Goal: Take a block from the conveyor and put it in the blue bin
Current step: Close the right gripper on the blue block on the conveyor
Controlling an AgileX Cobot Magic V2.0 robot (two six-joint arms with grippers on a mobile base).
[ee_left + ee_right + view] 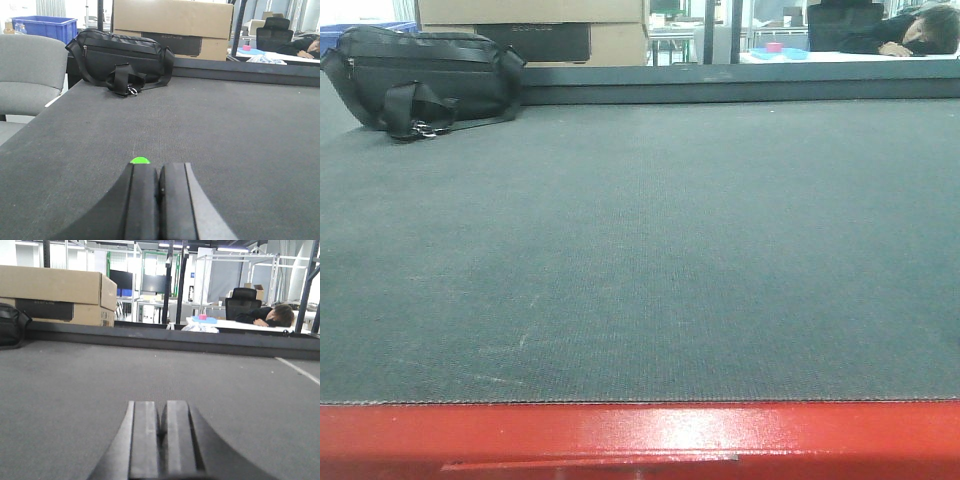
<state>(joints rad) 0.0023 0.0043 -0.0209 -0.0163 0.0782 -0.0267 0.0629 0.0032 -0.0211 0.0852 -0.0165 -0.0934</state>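
Note:
The conveyor (640,250) is a wide dark grey-green belt with a glossy red frame (640,435) along its near edge. No block shows plainly on it. In the left wrist view my left gripper (160,167) hangs low over the belt (225,125) with its jaws pressed together and empty. A small bright green rounded sliver (140,160) peeks out just past its left fingertip; I cannot tell what it is. My right gripper (160,405) is also shut and empty, low over the belt (75,375). The blue bin (45,27) stands off the belt at the far left. Neither gripper appears in the front view.
A black strap bag (430,75) lies on the belt's far left corner. Behind it are cardboard boxes (172,20) and a dark rail (160,340) along the far edge. A grey chair (30,70) stands left of the belt. A person (272,315) is slumped at a desk beyond.

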